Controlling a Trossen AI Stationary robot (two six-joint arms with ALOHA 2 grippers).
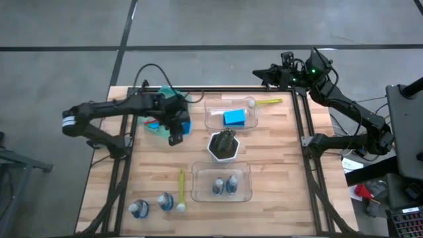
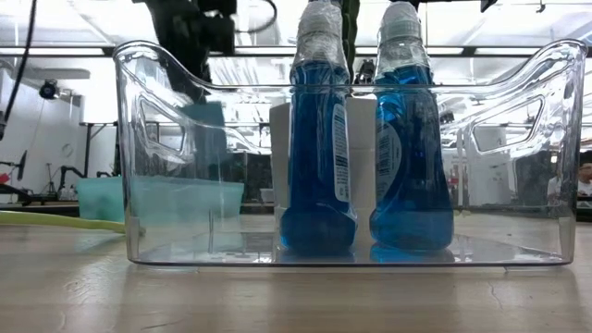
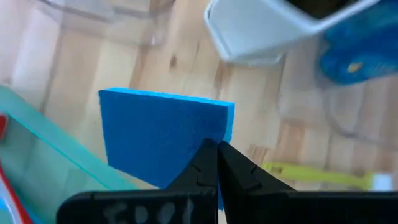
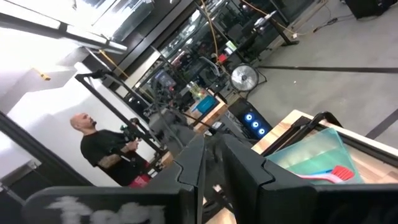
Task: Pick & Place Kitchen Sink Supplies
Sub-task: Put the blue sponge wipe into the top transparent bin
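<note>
High: my left gripper [image 1: 177,127] hides most of its sponge [image 1: 183,123], by the green tray [image 1: 163,93]. Far bin [image 1: 213,120] holds another sponge [image 1: 234,118]; near bin [image 1: 198,192] two bottles [image 1: 225,186].
Low: bottles upright in bin, surface behind blurred.
Left wrist: jaws clamped on sponge edge.
Right wrist: right gripper [image 4: 211,163] jaws nearly closed, empty.

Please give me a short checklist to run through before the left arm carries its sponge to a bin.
1. Left gripper shut on the blue sponge: ok.
2. Sponge lifted clear of the green tray: ok.
3. Far bin has room beside the sponge already inside: ok.
4. White pot stands out of a straight path to that bin: ok.
5. Right gripper is off the table's far edge, away from the bins: ok.
6. Grip depth on the sponge: cannot tell.
</note>
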